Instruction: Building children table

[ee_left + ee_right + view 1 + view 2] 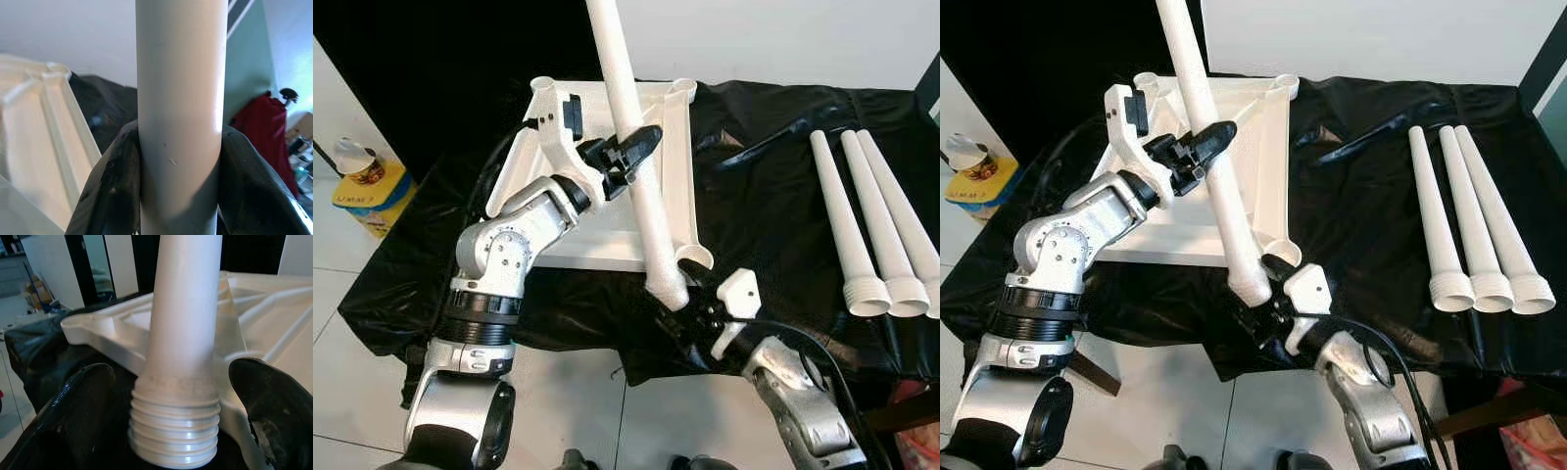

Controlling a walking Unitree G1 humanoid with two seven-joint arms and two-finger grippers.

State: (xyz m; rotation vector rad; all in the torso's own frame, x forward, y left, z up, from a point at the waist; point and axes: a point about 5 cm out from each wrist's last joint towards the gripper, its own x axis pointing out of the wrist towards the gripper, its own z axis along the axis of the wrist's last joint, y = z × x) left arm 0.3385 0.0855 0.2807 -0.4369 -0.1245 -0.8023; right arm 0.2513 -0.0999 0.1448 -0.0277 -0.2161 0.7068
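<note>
A black cloth (773, 225) covers the work surface. The white tabletop (675, 166) lies upside down at 11 o'clock. A white table leg (641, 186) slants across it, clamped mid-shaft by the left gripper (631, 155). The right gripper (690, 308) at 6 o'clock has fingers spread around its threaded end. Three spare legs (871, 215) lie at 3 o'clock.

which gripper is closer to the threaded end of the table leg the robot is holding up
Right. The right gripper sits at the table leg's threaded end, one finger on each side. The left gripper clamps the leg midway up its shaft, well above the threads.
</note>
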